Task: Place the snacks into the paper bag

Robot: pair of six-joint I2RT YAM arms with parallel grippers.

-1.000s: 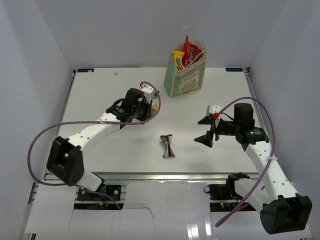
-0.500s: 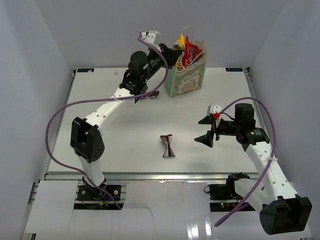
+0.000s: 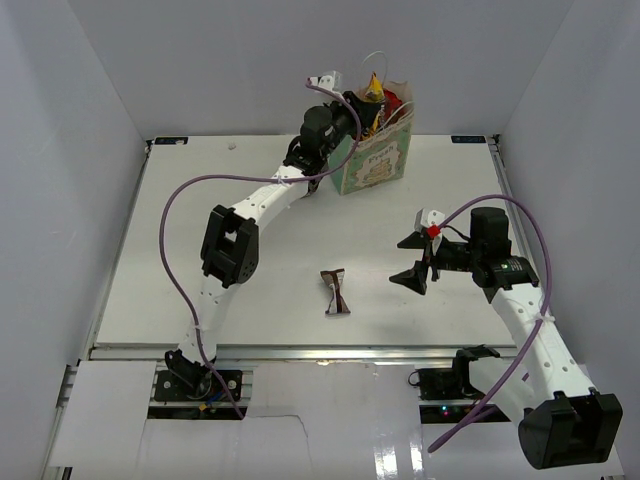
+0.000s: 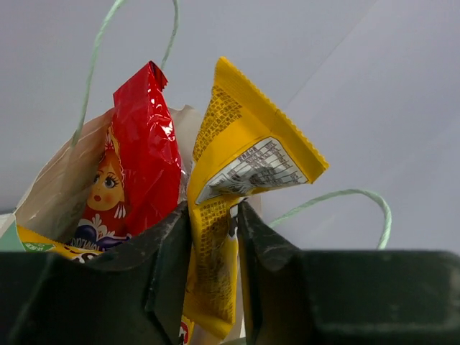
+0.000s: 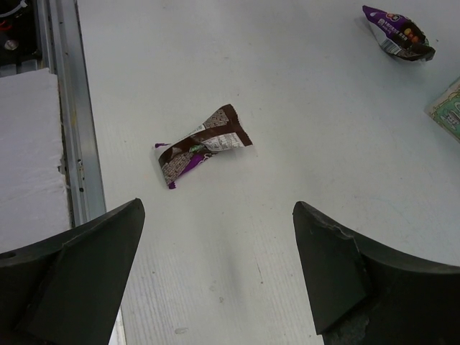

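Two snacks lie on the worktop (image 3: 450,180): the brown-white bar wrapper (image 5: 205,141) and the small purple wrapper (image 5: 399,32). The left fingers (image 4: 169,251) are clamped on the lower half of a yellow candy packet (image 4: 237,144). They hold it upright above the mouth of the paper bag (image 3: 372,165), so it can drop in beside the red chip bag (image 4: 140,165) already inside. The packet's lower end appears to be within the rim, though the fingers block that view. The right fingers (image 5: 338,266) stand wide apart and empty, poised to the right of the bar wrapper, probably for the next pick.
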